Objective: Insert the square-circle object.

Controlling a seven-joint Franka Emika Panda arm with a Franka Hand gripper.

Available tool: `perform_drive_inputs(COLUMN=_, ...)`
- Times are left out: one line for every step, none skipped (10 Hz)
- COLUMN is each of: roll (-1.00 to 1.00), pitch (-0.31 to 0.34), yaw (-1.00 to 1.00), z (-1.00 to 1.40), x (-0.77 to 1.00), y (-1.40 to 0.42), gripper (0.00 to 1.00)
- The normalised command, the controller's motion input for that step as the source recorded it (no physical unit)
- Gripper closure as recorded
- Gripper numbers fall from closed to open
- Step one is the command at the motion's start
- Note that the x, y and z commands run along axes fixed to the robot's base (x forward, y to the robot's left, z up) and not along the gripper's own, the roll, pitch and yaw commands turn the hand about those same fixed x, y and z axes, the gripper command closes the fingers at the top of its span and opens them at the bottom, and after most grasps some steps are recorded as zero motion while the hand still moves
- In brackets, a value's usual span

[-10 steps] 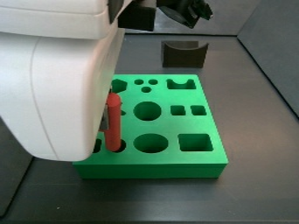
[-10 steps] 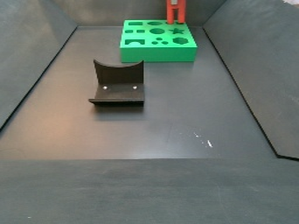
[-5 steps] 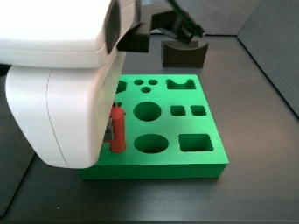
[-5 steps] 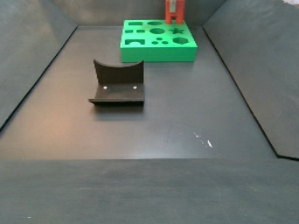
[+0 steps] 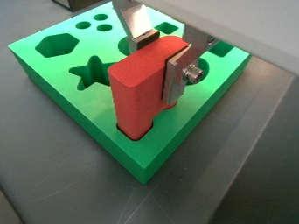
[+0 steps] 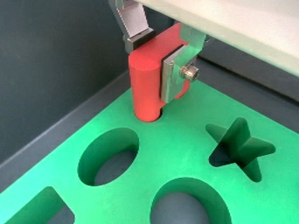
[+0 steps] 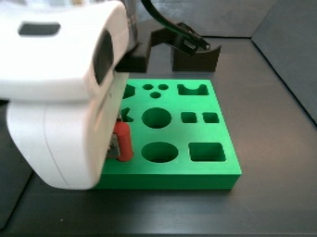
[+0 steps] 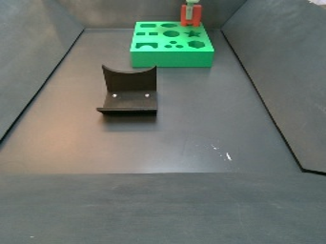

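While the gripper clamps the square-circle object — upright (partly sunk) in the green block; fixture well apart.

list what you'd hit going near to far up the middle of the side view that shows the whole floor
Bare floor → dark fixture → green block → red square-circle object standing in the block's far edge. The gripper is shut on it in both wrist views.
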Motion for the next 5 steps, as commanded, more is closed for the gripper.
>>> perform_drive_inputs(roll=0.32, pitch=-0.006, yaw=0.07, z=-0.53, x=0.37, y=-0.05, gripper=1.0)
perform_drive_inputs(roll=0.19, pitch=0.0, yaw=0.04, z=-0.49, x=0.44, y=0.0, gripper=1.0)
perform_drive_inputs(roll=0.07, pitch=0.023, yaw=0.01, z=-0.42, x=0.52, y=0.0, gripper=1.0)
perform_drive_inputs(roll=0.0, pitch=0.017, yaw=0.0, z=-0.32, x=0.4, y=0.02, gripper=1.0)
perform_drive_inputs(roll=-0.05, pitch=0.0, yaw=-0.03, z=-0.03, x=0.07, y=0.02, gripper=1.0)
